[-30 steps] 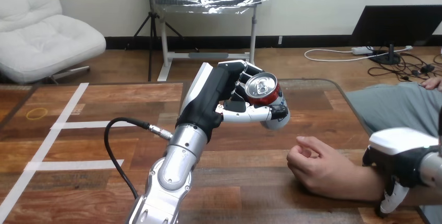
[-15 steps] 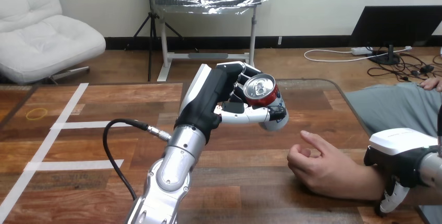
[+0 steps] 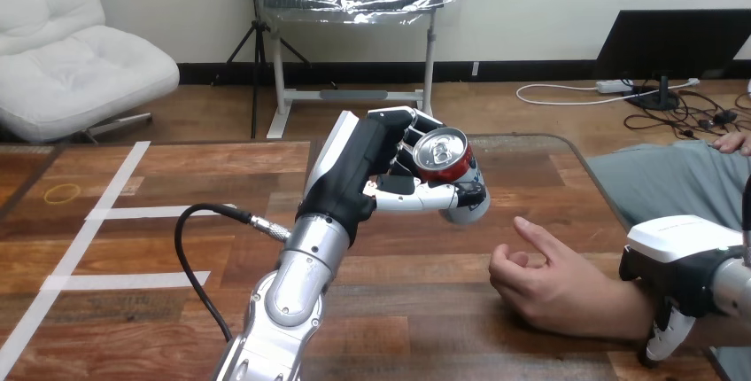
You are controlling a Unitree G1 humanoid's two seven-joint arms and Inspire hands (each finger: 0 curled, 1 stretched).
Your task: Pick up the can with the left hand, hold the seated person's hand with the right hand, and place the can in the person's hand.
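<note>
I see my left hand [image 3: 354, 168] with its fingers curled round the red and silver metal drink can [image 3: 449, 167], holding it in the air over the far middle of the brown wooden table [image 3: 159, 221]. The can is tilted, its silver lid turned up towards my camera and its long axis slanting down towards the table's right edge; I cannot tell what it holds. The person's hand [image 3: 545, 279] rests loosely curled near the right edge, apart from the can, and my right hand [image 3: 682, 261] sits on that forearm, grip unclear.
</note>
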